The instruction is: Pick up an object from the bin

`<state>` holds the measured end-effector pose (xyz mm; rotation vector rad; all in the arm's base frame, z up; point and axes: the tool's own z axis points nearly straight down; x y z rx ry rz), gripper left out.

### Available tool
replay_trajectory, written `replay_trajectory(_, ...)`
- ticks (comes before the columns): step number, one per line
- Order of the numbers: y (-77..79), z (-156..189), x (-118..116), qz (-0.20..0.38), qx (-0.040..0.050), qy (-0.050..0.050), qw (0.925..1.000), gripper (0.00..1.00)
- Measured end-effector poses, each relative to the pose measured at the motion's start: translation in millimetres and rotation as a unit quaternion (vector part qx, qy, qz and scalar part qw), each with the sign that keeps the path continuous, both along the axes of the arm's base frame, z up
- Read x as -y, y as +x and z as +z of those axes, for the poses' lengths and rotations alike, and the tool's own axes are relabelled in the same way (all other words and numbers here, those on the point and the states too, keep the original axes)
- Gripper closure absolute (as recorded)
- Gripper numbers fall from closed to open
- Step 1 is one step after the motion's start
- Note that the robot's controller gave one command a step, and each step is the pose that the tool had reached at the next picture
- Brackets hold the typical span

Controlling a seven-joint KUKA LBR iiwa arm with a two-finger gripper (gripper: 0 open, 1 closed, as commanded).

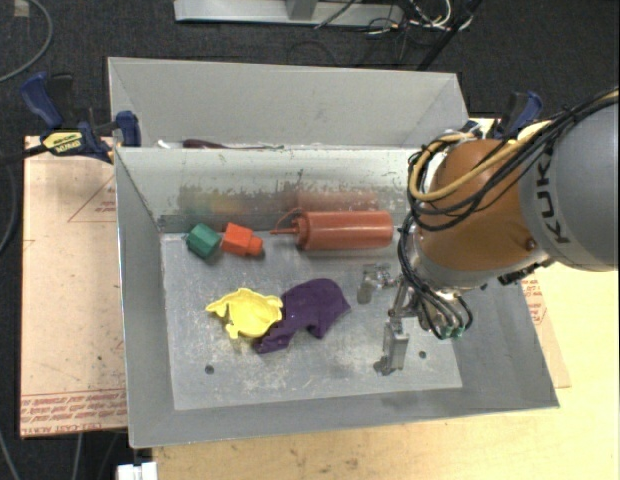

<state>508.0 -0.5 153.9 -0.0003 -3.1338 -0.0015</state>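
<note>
Poised over bare floor by the right wall of the bin (290, 380), gripper (380, 325) spread and empty.
Judged nearest: purple floppy lump (315, 308) mid-floor, against a yellow lump (246, 313); probably light and soft, best pinched across a raised fold.

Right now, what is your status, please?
End effector open, empty, over bare bin floor. Purple soft thing nearest, untouched. Nothing between them.

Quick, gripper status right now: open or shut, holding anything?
Gripper: open, nothing between its fingers, over bare bin floor right of the purple lump.
</note>
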Motion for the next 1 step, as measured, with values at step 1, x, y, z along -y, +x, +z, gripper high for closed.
replay_trajectory(1, 1.8, 4.1, 0.0, 0.000, 0.0039, 0.000, 1.0000, 0.00)
